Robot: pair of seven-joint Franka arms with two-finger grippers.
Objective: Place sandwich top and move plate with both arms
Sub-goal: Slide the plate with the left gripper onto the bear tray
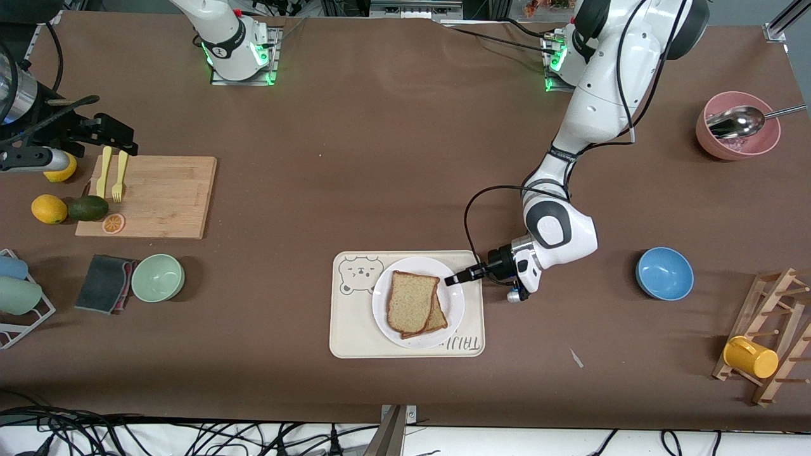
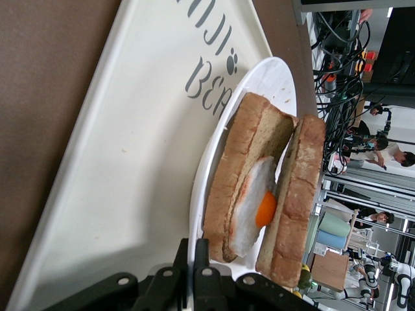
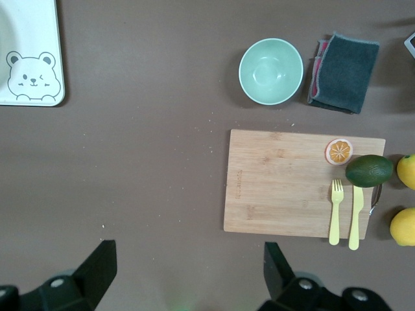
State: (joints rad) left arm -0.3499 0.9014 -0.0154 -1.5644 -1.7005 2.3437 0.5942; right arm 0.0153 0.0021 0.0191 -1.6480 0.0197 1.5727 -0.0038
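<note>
The sandwich top [image 1: 410,301], a plain tan slice, lies on the egg slice [image 1: 438,320] on the white plate [image 1: 453,303], shifted a little off it. In the left wrist view the egg shows between the top slice [image 2: 299,194] and the lower slice [image 2: 243,155]. My left gripper [image 1: 453,279] is low at the plate's edge toward the left arm's end. Its fingers [image 2: 202,249] are shut on the plate's rim [image 2: 272,71]. My right gripper [image 3: 188,253] is open and empty, high over bare table beside the cutting board.
The plate sits on a cream bear tray [image 1: 345,329]. A cutting board [image 1: 158,196] with fork and knife, a green bowl [image 1: 158,277], a grey cloth [image 1: 104,283] and fruit lie toward the right arm's end. A blue bowl [image 1: 664,273], pink bowl [image 1: 726,150] and mug rack [image 1: 770,342] lie toward the left arm's end.
</note>
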